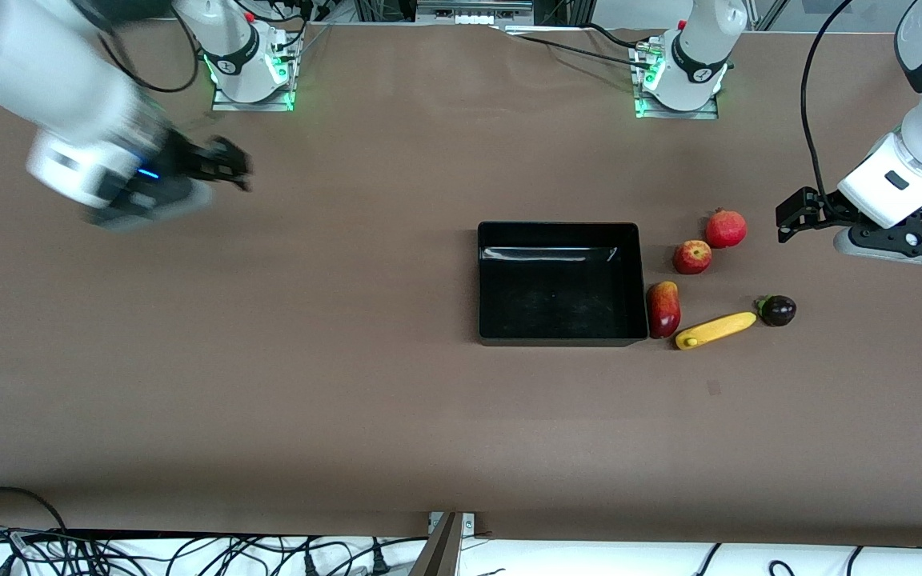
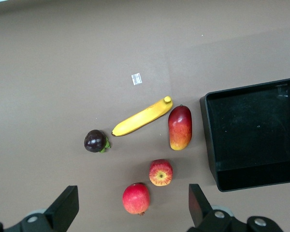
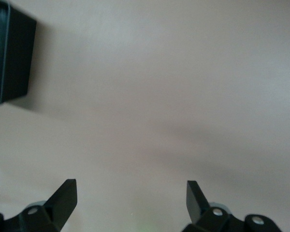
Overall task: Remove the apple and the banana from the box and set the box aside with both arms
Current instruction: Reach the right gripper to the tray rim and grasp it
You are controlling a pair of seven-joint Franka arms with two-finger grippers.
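Note:
The black box lies mid-table, empty. Beside it, toward the left arm's end, lie the streaked apple and, nearer the front camera, the yellow banana-like fruit. My left gripper hangs open in the air toward the left arm's end of the table, high above it, holding nothing. My right gripper is open over bare table at the right arm's end, well away from the box, whose corner shows in the right wrist view.
A dark-red mango lies near the box's wall. A red pomegranate sits beside the apple. A dark purple round fruit lies at the banana's end. A small white scrap lies on the cloth.

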